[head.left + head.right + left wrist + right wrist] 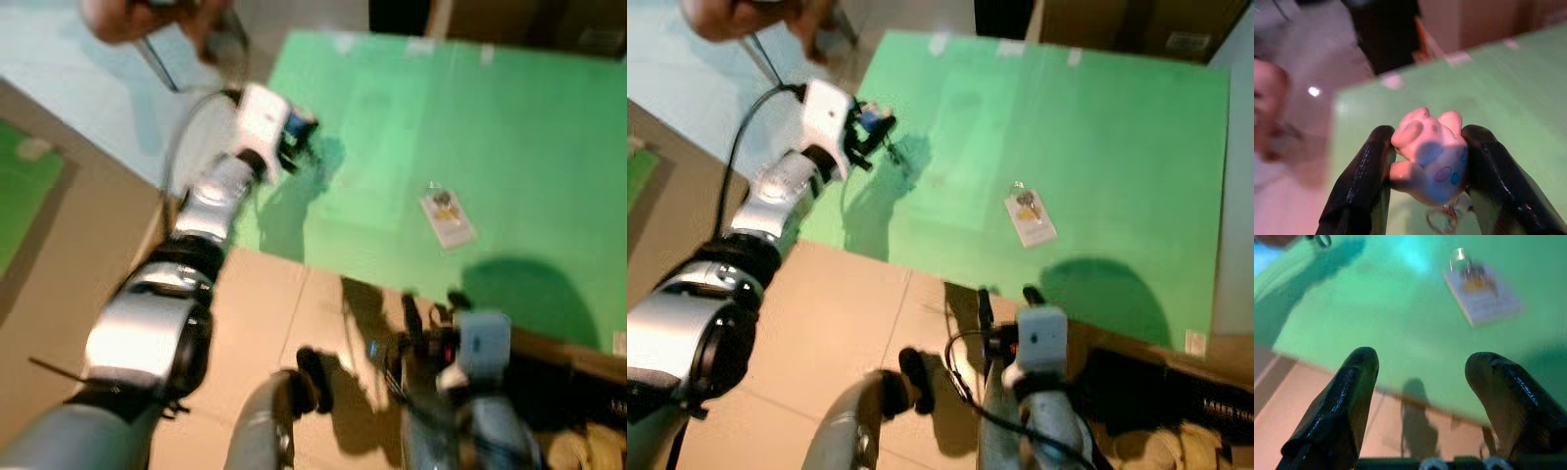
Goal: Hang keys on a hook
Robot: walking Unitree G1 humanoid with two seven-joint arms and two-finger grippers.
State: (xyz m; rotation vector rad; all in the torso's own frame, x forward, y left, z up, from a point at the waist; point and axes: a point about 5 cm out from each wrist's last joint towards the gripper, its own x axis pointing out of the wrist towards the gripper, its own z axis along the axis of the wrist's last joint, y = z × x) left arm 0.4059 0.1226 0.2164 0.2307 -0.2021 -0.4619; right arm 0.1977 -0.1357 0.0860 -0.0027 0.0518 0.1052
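My left gripper [878, 127] is raised over the left part of the green mat [1097, 127] and is shut on a pink and blue charm [1431, 154]. A small key ring [1442, 220] dangles under the charm. A second set, a white tag with a ring [1029, 215], lies flat near the middle of the mat. My right gripper [1004, 297] hangs open low over the tan floor at the mat's near edge, nothing between its fingers [1344, 406].
A person's bare leg and foot are by a thin chair leg at the top left, beyond my left gripper. Dark furniture [402, 15] and a wooden piece stand behind the mat. A cardboard box [1195, 401] sits at the lower right.
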